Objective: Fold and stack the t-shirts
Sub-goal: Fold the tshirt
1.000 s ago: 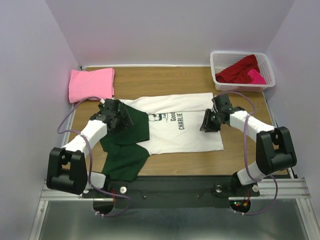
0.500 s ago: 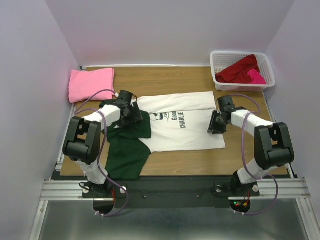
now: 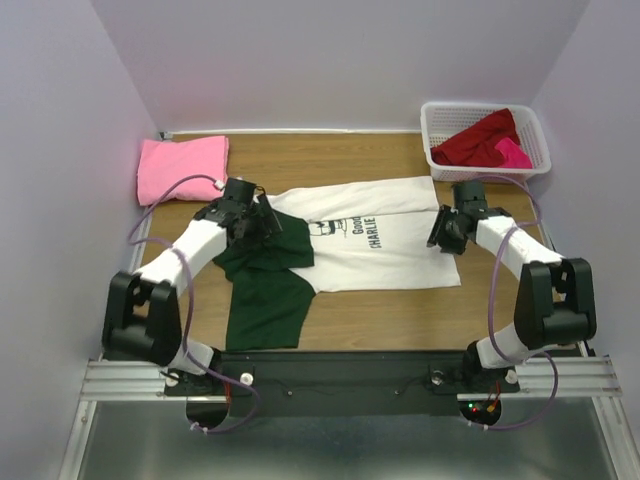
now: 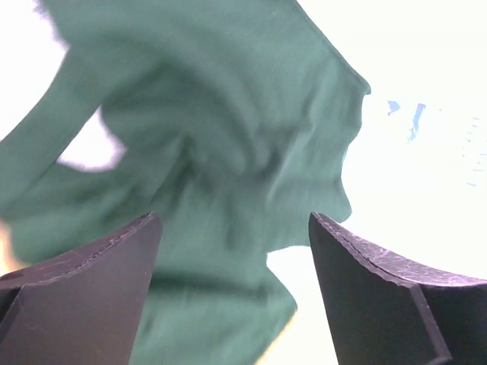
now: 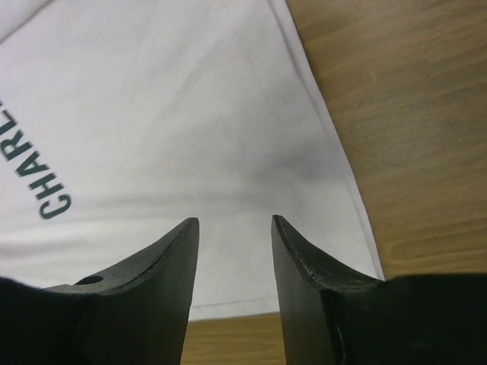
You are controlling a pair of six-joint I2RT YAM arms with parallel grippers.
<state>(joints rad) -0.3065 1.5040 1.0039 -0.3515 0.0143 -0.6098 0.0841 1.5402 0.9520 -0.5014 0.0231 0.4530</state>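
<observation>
Pale lilac walls close in a wooden bench [image 3: 500,310] on which the work is spread. Left of its centre, the left end effector [image 4: 232,228] hangs with its fingers wide apart and nothing between them, directly over a rumpled dark green sleeve [image 4: 221,152]. The right end effector [image 5: 234,220] also has its fingers parted, with a narrower gap, and it pinches nothing: the cloth below lies flat, close to the hem corner where white meets bare wood. Both belong to the white t-shirt [image 3: 385,255], which lies print-up across the middle of the bench with its collar end to the left, where the two green sleeves bunch and trail toward the near edge. Judging by this, each arm sits at one end of the shirt so the pair can flatten it or pick up edges for a fold; the creased sleeves look like the part needing attention first. Further out, a pink t-shirt [image 3: 182,170] rests folded at the far left corner, probably the start of the stack. At the far right, a white basket [image 3: 436,130] holds a dark red t-shirt [image 3: 480,140] and a magenta t-shirt [image 3: 512,153], both unfolded.
</observation>
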